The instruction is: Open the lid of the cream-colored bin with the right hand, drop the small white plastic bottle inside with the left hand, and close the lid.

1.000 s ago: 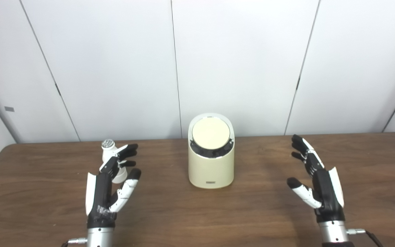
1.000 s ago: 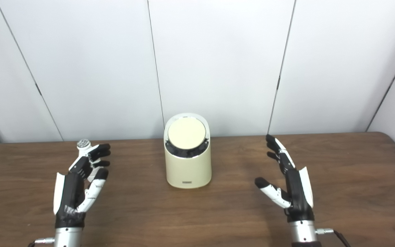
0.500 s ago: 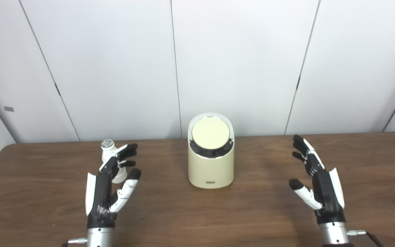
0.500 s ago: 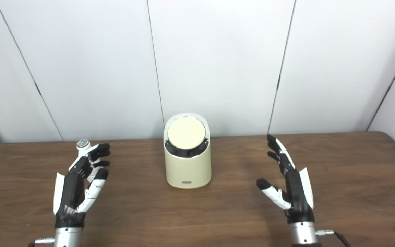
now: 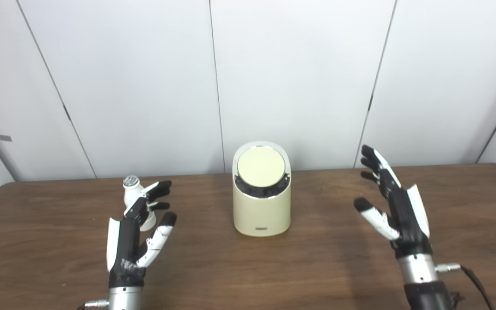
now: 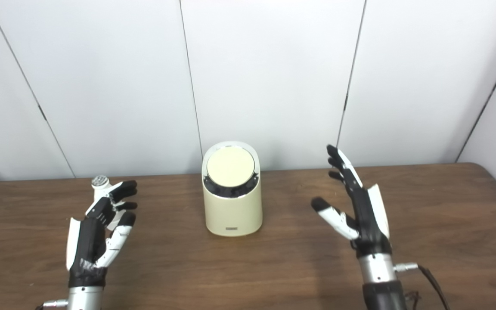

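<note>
wall: plain white panels (image 5: 295, 77) with dark seams behind everything, nothing going on there.
surface: brown wood-grain top (image 5: 317, 267), and everything sits on it.
bin: cream-colored bin (image 5: 261, 211) standing upright around the middle, toward the far edge. Long axis is vertical.
lid: round cream lid (image 5: 261, 168) is down, sitting in a dark ring, and the face slopes toward me rather than lying flat.
my right hand: right hand (image 5: 396, 206) is up off the surface to the right of the bin, well apart from it. Palm faces inward toward the bin, fingers (image 5: 375, 161) spread wide and pointing up and away, thumb sticking out to the side. Holding nothing.
my left hand: left hand (image 5: 134, 234) is on the left side, lower down, fingers (image 5: 155, 189) loosely apart, empty too. My fingertips sit in front of the bottle in both views, so I can't tell whether they touch it.
bottle: small white plastic bottle (image 5: 135, 196) stands on the surface well left of the bin, just past my left fingers. Long axis is close to vertical, silvery cap end pointing up, leaning a touch to the left.
</note>
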Robot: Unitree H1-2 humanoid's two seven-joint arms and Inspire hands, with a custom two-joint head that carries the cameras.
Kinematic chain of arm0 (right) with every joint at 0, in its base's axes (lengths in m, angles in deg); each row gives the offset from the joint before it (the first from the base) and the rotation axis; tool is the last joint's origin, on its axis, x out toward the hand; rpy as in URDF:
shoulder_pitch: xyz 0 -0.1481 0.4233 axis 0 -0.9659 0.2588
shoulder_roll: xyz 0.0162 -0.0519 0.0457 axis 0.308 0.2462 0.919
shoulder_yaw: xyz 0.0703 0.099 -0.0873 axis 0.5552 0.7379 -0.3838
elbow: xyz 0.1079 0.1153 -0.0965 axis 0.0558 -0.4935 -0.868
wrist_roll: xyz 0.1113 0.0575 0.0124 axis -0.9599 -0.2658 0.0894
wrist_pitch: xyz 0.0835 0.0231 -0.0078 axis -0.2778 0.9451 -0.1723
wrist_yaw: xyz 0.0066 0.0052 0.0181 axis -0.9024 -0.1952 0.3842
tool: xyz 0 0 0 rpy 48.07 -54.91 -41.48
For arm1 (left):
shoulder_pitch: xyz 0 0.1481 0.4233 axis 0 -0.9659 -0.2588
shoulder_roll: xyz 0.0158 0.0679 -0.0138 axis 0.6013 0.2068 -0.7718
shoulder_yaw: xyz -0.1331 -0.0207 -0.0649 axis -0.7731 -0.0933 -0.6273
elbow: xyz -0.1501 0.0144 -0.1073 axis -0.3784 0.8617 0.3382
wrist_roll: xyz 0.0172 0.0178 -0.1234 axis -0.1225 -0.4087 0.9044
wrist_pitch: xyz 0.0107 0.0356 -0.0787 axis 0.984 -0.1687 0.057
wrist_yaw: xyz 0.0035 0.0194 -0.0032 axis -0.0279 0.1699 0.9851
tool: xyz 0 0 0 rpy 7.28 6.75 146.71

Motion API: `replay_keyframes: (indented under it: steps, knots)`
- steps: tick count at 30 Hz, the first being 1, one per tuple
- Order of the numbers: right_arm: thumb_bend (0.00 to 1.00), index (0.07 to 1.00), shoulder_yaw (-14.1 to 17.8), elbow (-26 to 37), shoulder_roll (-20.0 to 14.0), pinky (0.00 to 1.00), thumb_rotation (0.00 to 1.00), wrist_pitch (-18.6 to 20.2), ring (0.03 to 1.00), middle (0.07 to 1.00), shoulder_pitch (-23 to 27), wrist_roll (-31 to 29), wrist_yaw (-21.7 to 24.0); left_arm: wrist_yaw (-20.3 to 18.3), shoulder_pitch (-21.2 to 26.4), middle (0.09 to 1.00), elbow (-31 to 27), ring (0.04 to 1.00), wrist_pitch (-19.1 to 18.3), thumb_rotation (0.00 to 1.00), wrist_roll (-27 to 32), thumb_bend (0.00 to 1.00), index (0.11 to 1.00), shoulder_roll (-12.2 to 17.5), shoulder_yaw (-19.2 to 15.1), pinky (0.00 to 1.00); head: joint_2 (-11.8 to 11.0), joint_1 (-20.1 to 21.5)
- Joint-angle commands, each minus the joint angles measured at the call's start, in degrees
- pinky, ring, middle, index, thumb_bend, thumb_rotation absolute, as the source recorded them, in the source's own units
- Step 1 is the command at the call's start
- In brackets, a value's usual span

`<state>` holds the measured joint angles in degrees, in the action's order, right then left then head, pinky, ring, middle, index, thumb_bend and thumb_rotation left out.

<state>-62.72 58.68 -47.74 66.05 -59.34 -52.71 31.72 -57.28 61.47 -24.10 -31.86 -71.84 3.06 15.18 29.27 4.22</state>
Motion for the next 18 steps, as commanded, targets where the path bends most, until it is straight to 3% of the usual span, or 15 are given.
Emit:
replay_keyframes:
  steps: [1, 7, 18]
  knots:
    - [0.88, 0.901, -0.3, 1.9, -0.7, 0.76, 0.84, 0.3, 0.870, 0.900, 2.9, 1.1, 0.6, 0.3, 1.7, 0.792, -0.8, 0.772, 2.0, 0.73, 0.0, 0.69, 0.759, 0.1, 0.1, 0.66, 0.0, 0.0]
    - [0.90, 0.880, -1.0, 1.3, -1.4, 0.77, 0.83, 2.3, 0.871, 0.894, 5.4, 3.5, 1.6, 0.4, 1.8, 0.787, -0.7, 0.771, 2.1, 0.72, 0.0, 0.69, 0.757, 0.1, 0.1, 0.66, 0.0, 0.0]
    - [0.99, 0.889, -3.9, 2.6, -1.5, 0.79, 0.74, 17.1, 0.889, 0.924, 10.8, 12.2, 5.3, 0.4, 1.7, 0.784, -0.5, 0.767, 1.9, 0.71, -0.3, 0.71, 0.754, 0.0, 0.1, 0.66, 0.0, -0.2]
